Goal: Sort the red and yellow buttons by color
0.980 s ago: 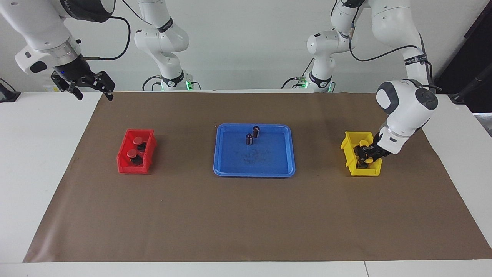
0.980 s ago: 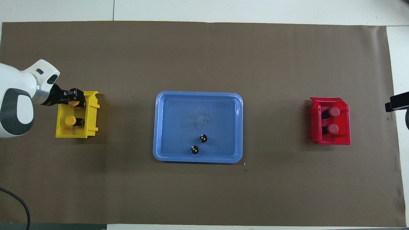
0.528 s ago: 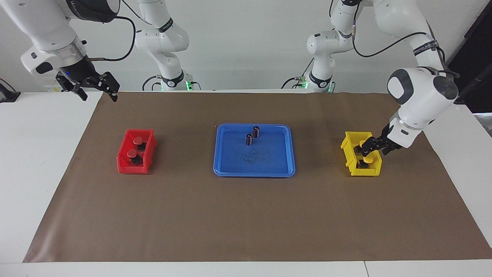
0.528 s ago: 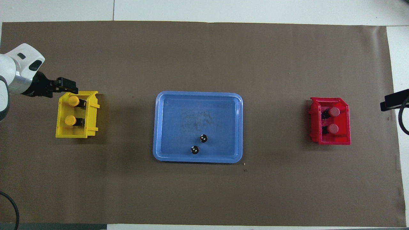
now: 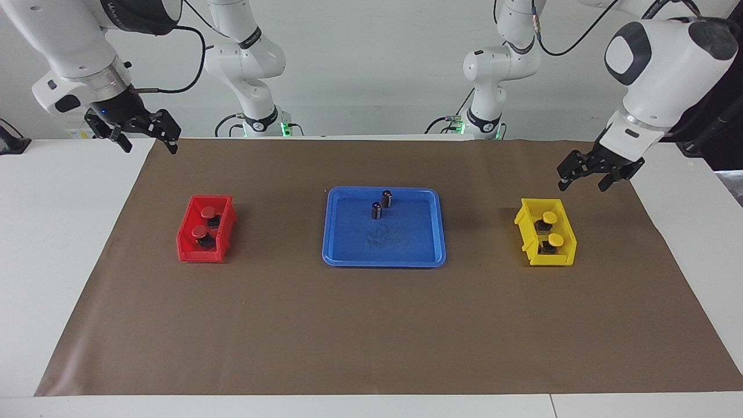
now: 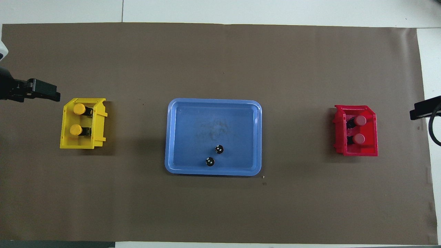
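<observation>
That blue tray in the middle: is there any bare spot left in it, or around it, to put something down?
The blue tray is mostly bare; only two dark cylinders stand near its robot-side edge. The brown mat lies open between the tray and each bin. The yellow bin and red bin are crowded, each holding two buttons.
</observation>
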Tool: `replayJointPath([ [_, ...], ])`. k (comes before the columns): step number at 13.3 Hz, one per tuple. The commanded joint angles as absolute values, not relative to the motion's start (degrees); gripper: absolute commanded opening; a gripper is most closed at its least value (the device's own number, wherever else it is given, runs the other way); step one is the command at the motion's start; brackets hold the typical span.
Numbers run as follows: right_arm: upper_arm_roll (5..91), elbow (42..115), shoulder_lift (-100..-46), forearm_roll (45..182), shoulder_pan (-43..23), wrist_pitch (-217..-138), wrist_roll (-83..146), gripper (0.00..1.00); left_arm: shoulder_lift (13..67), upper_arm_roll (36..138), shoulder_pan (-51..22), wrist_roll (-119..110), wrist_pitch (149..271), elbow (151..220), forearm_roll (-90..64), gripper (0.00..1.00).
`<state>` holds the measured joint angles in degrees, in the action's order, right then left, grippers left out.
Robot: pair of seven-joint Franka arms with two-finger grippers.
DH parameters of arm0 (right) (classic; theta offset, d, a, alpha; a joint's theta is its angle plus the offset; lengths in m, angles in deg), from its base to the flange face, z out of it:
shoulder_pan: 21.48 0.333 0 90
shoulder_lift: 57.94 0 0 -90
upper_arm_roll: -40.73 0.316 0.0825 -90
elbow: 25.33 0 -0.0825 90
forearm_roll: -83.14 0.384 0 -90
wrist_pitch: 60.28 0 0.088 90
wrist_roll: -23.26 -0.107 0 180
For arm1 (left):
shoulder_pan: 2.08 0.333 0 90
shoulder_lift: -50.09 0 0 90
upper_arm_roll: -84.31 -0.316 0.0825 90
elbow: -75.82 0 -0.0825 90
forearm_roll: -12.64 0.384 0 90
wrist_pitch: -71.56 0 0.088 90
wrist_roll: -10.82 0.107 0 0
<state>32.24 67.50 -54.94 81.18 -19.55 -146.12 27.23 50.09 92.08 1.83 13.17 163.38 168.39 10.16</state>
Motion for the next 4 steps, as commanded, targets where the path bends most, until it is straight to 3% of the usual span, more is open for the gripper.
replayJointPath([
  [1,32.5,67.0,-55.4,80.4,-19.5,-146.5,26.5,1.0,49.7,91.9,0.7,17.6,157.3,164.1,12.3,1.0],
  [4,32.5,67.0,-55.4,80.4,-19.5,-146.5,26.6,1.0,50.1,91.7,0.9,17.9,157.4,164.0,12.3,1.0],
])
